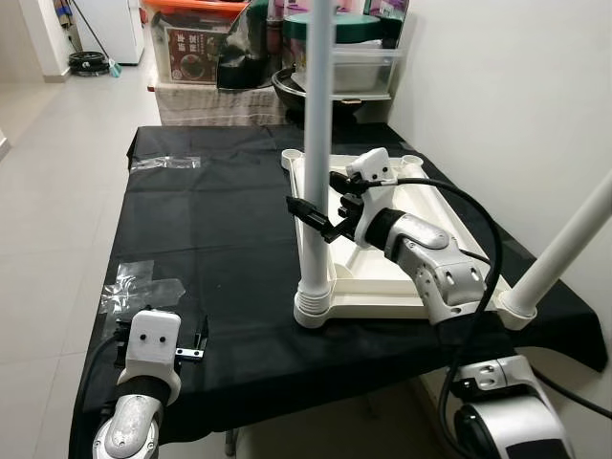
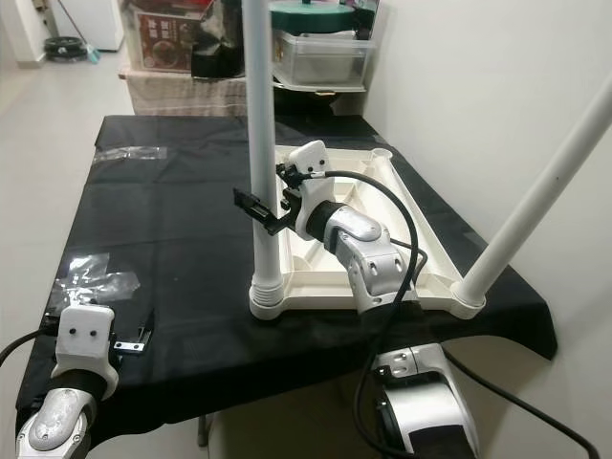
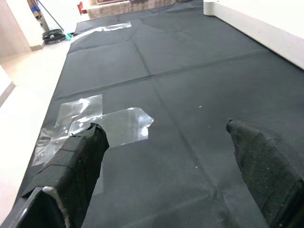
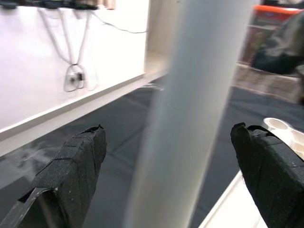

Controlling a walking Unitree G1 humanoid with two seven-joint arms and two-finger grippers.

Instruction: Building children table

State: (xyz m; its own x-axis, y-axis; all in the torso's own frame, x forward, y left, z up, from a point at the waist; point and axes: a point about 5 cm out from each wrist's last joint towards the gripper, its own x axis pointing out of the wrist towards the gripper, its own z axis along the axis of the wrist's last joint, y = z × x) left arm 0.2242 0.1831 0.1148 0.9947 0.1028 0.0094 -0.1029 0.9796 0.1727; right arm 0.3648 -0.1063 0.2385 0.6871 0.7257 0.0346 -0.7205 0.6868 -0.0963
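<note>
Left gripper [image 1: 191,346]: idle at surface [image 1: 220,239] edge, fingers wide. Right gripper [image 1: 320,212]: fingers wide, straddling upright leg [image 1: 316,143] on inverted tabletop [image 1: 402,277]. Risk: off-centre closing could tilt the leg.

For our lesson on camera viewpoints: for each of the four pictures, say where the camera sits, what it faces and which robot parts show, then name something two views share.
Left eye view: head camera, looking down at the upturned white plastic table top on black cloth; both silver arms show.
Right eye view: the same scene from the other eye.
Left wrist view: along the open left pincer, over clear tape on the cloth.
Right wrist view: along the open right pincer, facing the upright white table leg.
Shared: that leg shows in both eye views.
</note>
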